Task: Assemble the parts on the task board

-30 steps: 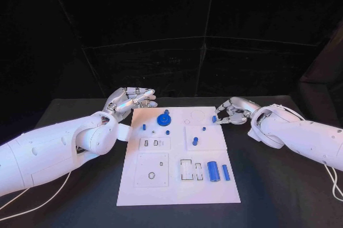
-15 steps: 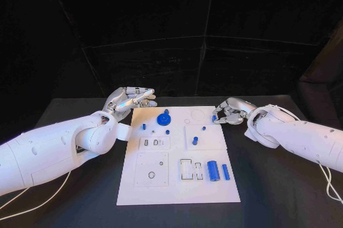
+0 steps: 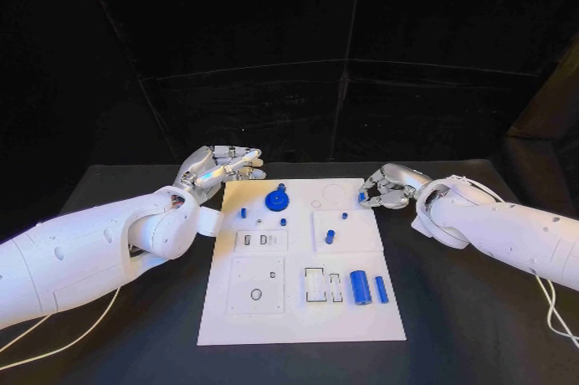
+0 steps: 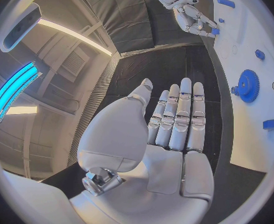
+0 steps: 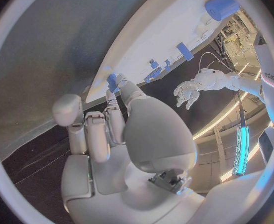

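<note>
Right hand sits at the far right edge of the task board, with a small blue part pinched at its fingertips; the remaining fingers curl in beside the pinch. In the right wrist view I see the part just at the board's edge, but I cannot tell whether it rests on the white surface or is held clear of it.

Risk 1: the pinch is shallow. I judge that any tilt of the wrist could let the part rotate or drop onto the black table, where it would be hard to recover.

Risk 2: misalignment. Two short blue pegs already stand close by, and a sideways approach could knock them.

Further inward, the blue gear is seated at the far middle of the board, and two blue cylinders lie near the right edge toward me, next to an open rectangular slot. These are well apart from the held part and at low risk.

Left hand hovers off the board's far left corner, fingers straight, side by side and holding nothing. I note it is near the gear; an unplanned sweep inward could disturb it.
</note>
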